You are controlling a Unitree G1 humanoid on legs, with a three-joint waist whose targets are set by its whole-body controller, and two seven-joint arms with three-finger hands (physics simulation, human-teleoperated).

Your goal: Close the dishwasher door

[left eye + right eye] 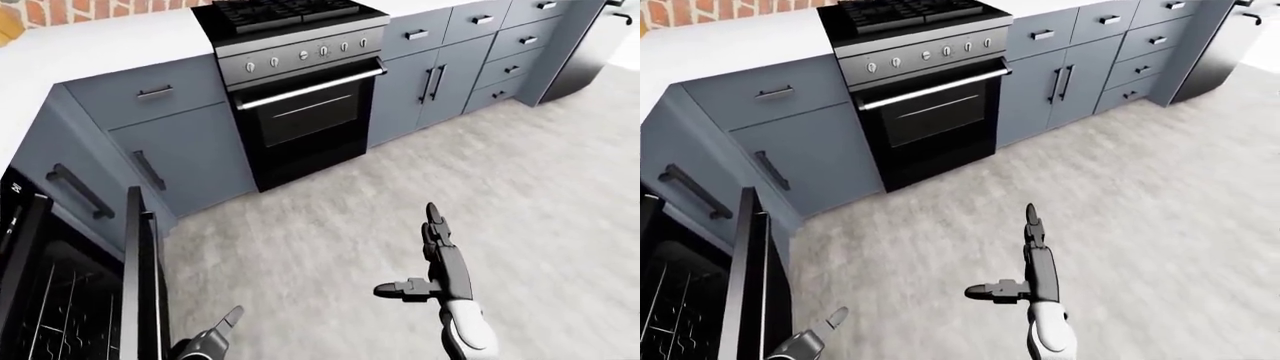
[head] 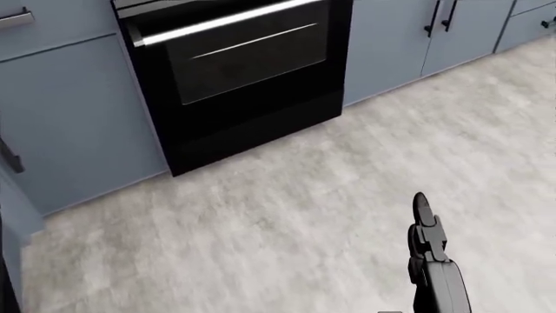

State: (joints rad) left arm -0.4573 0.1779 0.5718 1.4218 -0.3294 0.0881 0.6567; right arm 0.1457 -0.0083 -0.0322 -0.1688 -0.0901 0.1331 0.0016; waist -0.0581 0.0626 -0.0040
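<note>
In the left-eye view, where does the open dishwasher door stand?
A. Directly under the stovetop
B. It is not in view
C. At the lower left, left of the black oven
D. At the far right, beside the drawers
C: the dishwasher door stands ajar at the lower left, exposing racks, well left of the oven.

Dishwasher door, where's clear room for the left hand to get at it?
Bare floor lies between the open dishwasher door, oven and right hand. It is tight where the left hand nears the door's edge.
</note>
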